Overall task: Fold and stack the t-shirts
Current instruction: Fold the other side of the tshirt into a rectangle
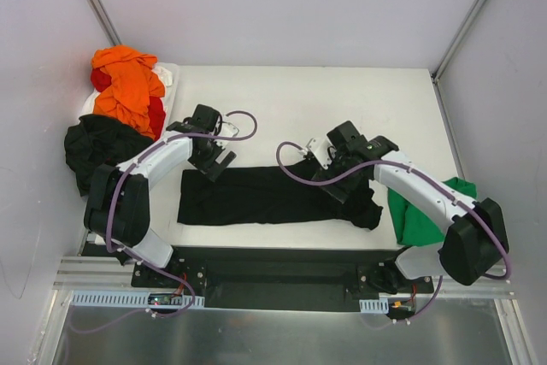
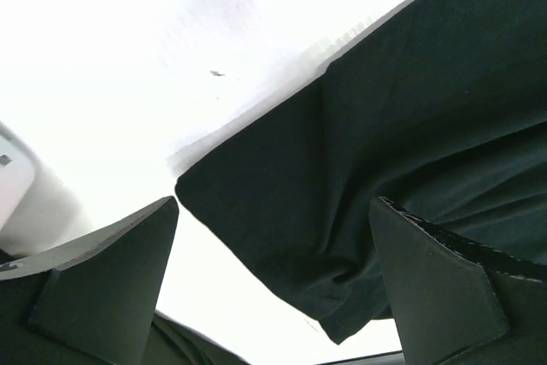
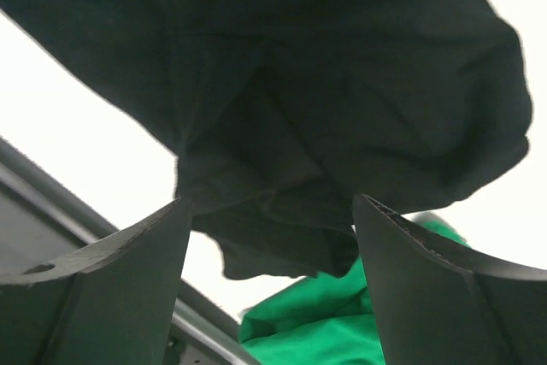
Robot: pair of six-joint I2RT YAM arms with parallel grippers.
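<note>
**Top view:** you are looking at the flat black t-shirt [image 1: 256, 197] lying stretched across the near middle of the table [image 1: 325, 100]. The left claw [image 1: 212, 163] is hovering over its left end, the right claw [image 1: 335, 185] over its bunched right end. The green t-shirt [image 1: 423, 211] is lying at the right edge beneath the right arm. The orange t-shirt [image 1: 128, 87], red t-shirt [image 1: 156, 114] and second black t-shirt [image 1: 98, 147] are lying heaped at far left.

**Left wrist view:** the fingers [image 2: 102, 284] are standing spread, framing a folded corner of the flat black t-shirt and pinching nothing.

**Right wrist view:** the fingers [image 3: 111, 288] are standing spread over crumpled black cloth and gripping nothing, with green cloth showing beyond
</note>
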